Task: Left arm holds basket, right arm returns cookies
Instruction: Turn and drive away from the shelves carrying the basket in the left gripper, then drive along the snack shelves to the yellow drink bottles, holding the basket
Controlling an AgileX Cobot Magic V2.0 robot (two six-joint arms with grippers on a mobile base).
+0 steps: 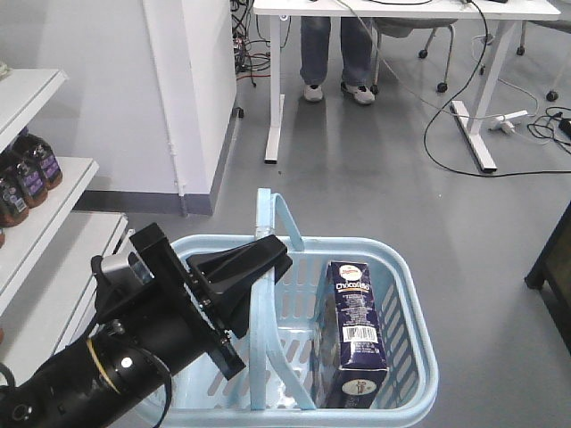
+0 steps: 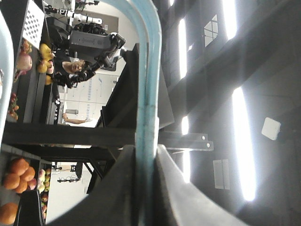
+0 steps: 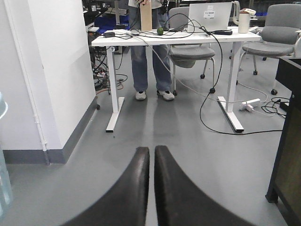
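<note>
Item 1, left claw (image 1: 278, 260): black, wedge-shaped, on the left arm (image 1: 107, 366) with a yellow-ringed joint. It is pinching one swing handle (image 1: 261, 339) of the basket. The front view shows the grip from outside only. The left wrist view shows the pale blue handle (image 2: 148, 94) running straight through the claw (image 2: 146, 155), with a black finger (image 2: 117, 197) tight against each side.

Item 2, basket (image 1: 357, 243): light blue plastic with slotted sides. It sits below and to the right of the left claw. The whole basket shows only in the front view.

Item 3, cookies (image 1: 357, 330): a tall dark navy box with white lettering and a barcode facing up. It stands leaning inside the basket on the far side from the left claw, lower than the claw and not touching it. It appears in the front view alone.

Item 4, right claw (image 3: 152, 149): seen only in its own wrist view. Its two black fingers (image 3: 131, 188) are pressed together with a thin slit between them and nothing in it. Bare grey floor lies beneath.

Item 5, surroundings: ahead of the right claw is a white tabletop (image 3: 164, 37) carrying a laptop (image 3: 209, 16) and cables, with a person's legs (image 3: 150, 66) behind it. The front view shows white shelves (image 1: 53, 218) left of the left claw, holding dark bottles (image 1: 31, 169). The left wrist view shows oranges (image 2: 19, 172) on racks beyond the left claw.
</note>
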